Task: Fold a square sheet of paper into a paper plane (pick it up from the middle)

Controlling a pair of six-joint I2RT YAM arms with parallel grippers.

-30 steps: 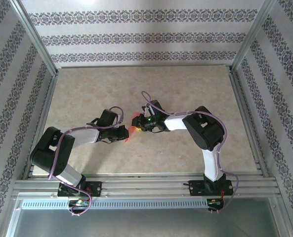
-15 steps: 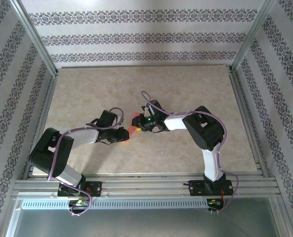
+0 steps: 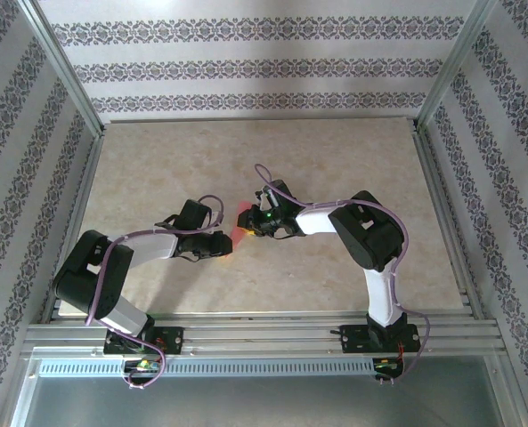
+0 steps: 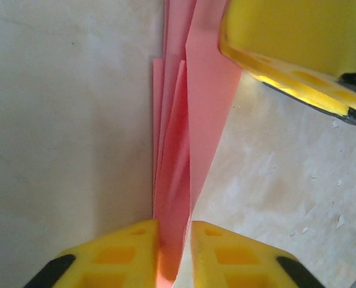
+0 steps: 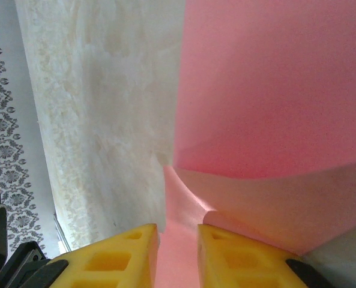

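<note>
The paper plane [image 3: 239, 226] is a narrow pink-red folded dart held above the table's middle between both grippers. In the left wrist view its layered folds [image 4: 184, 132] run down between my left gripper's [image 4: 175, 227] yellow fingers. The jaws stand slightly apart: the paper rests against the left finger, and a thin gap shows at the right one. My right gripper [image 5: 178, 233] is part open around the plane's pink paper [image 5: 274, 90], which fills the space between its fingers. From above, the left gripper [image 3: 226, 242] and right gripper [image 3: 250, 222] nearly meet.
The beige marbled table [image 3: 335, 160] lies bare around the arms. Metal frame posts and patterned walls [image 3: 264, 67] enclose it. The right gripper's yellow finger [image 4: 286, 54] sits close above the left gripper in the left wrist view.
My left gripper's jaws have eased apart around the plane, and the left wrist has drawn back slightly. The right arm and its grip have stayed put.
</note>
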